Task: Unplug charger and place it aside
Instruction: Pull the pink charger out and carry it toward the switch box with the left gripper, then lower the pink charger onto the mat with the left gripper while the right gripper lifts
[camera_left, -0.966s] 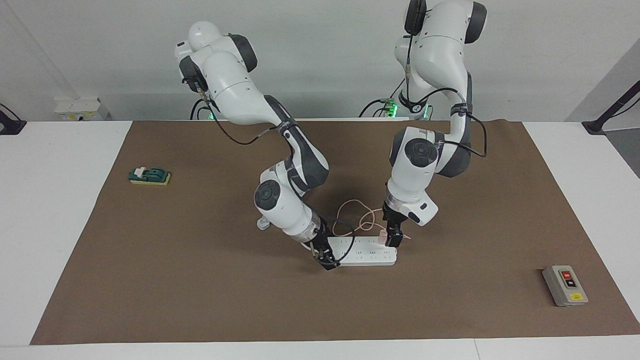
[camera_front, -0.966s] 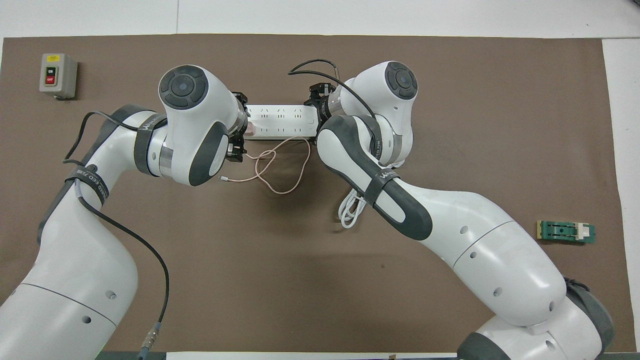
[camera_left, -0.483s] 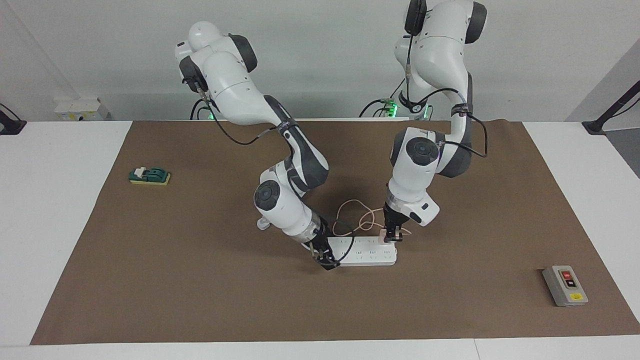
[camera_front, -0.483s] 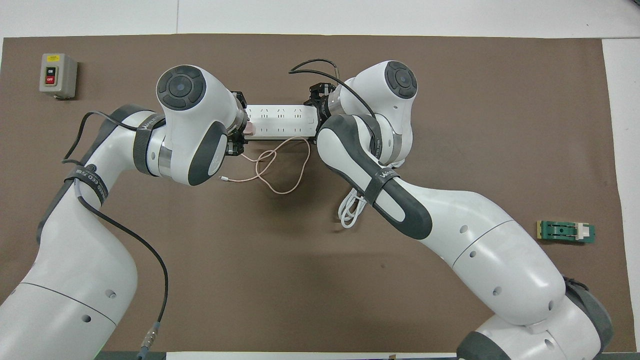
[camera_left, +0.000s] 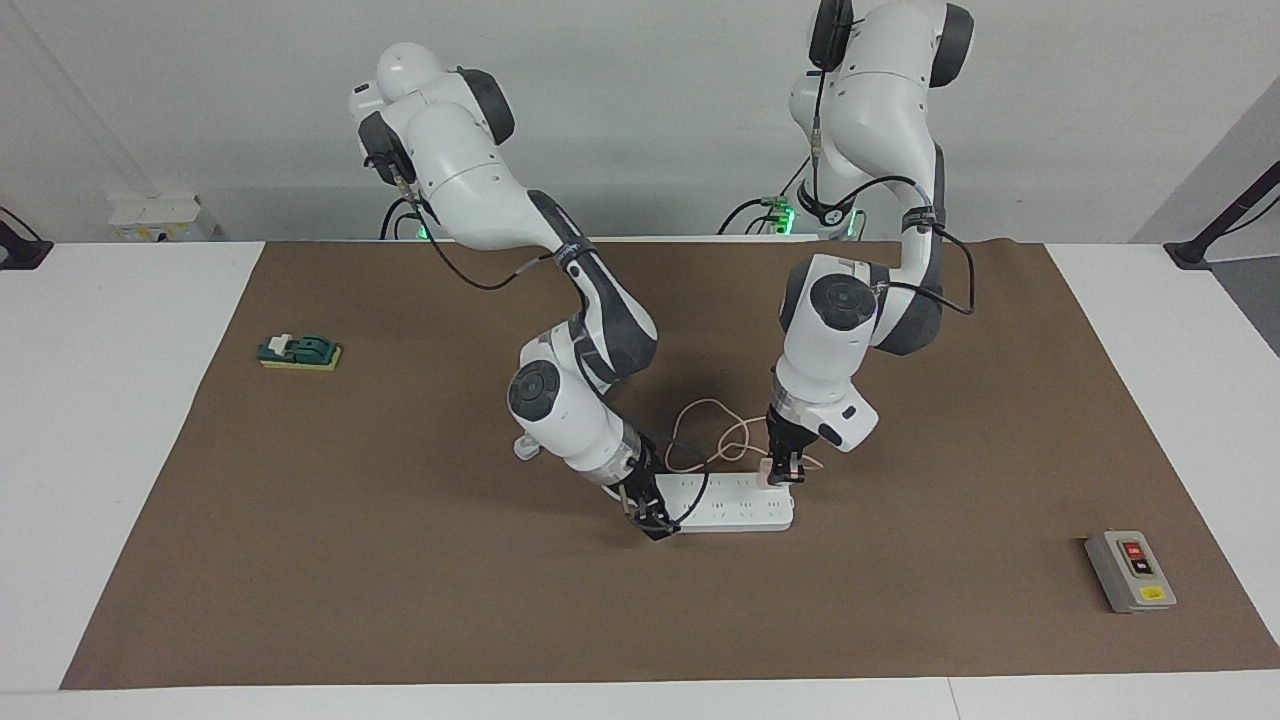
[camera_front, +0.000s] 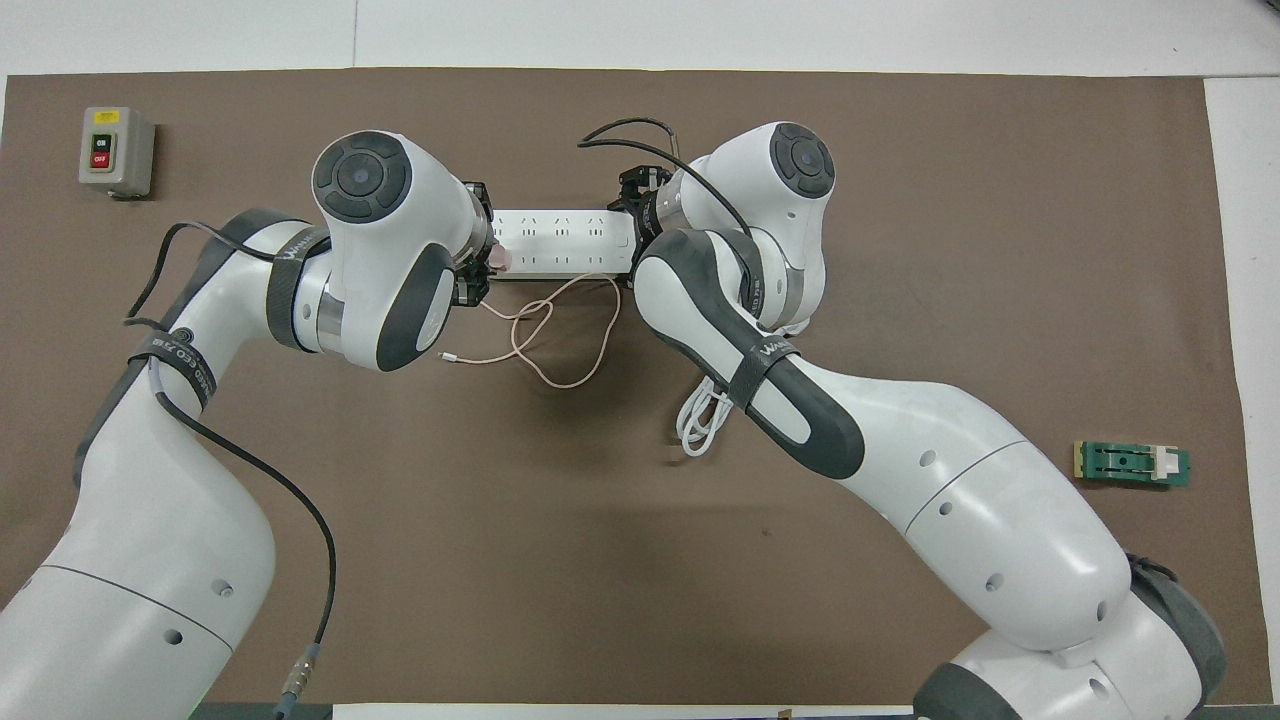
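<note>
While the right gripper (camera_left: 652, 522) pinned down one end of the power strip (camera_left: 735, 505) to steady it, the left gripper (camera_left: 783, 472) pinched the charger (camera_left: 766, 470), seemingly still seated at the strip's other end (its cable (camera_front: 545, 335) looped on the mat nearer the robots), apparently ready to pull. Whether the right gripper's fingers were closed could not be told.

The power strip (camera_left: 735, 503) looks smooth, glossy white plastic, lying on a matt brown paper-like mat (camera_left: 400, 560) with faint creases.
</note>
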